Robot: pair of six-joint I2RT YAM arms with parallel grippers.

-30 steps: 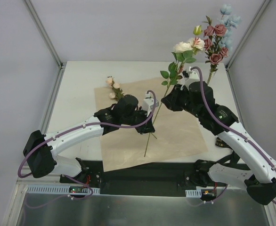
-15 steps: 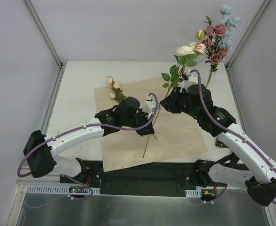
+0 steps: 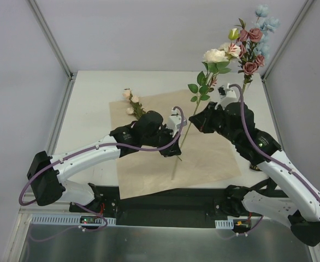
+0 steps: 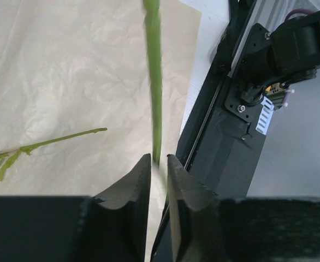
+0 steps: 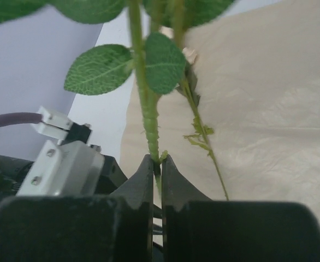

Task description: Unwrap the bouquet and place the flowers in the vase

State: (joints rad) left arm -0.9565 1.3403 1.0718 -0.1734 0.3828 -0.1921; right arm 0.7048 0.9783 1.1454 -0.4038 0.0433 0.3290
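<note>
Nearest me, the cut end of the stem (image 3: 175, 168) is hanging over the near part of the unfolded paper (image 3: 214, 158) spread on the table (image 3: 94, 103); I cannot tell whether it is touching the sheet. A little farther in, my left hand (image 4: 159, 159) is sitting with its jaws almost together and the lower stem between them, a light pinch rather than a hard one, I think. Farther and to the right, my right hand (image 5: 156, 159) is pressing fully together on the same stem just below its leaves (image 5: 163, 61), so both hands are sharing one flower. It is handling as a light, long, springy thing. The stalk looks stiff enough to stand slanted, but the cream rose (image 3: 213, 55) at its far, high end is making it top-heavy. I am therefore judging the bare stalk below the leaves the place to hold, never the petals, which would crush. A smaller sprig (image 3: 131, 103) is lying on the far left of the paper. At the far right, pink and blue flowers (image 3: 252, 46) are standing upright, with the vase hidden behind my right arm.
</note>
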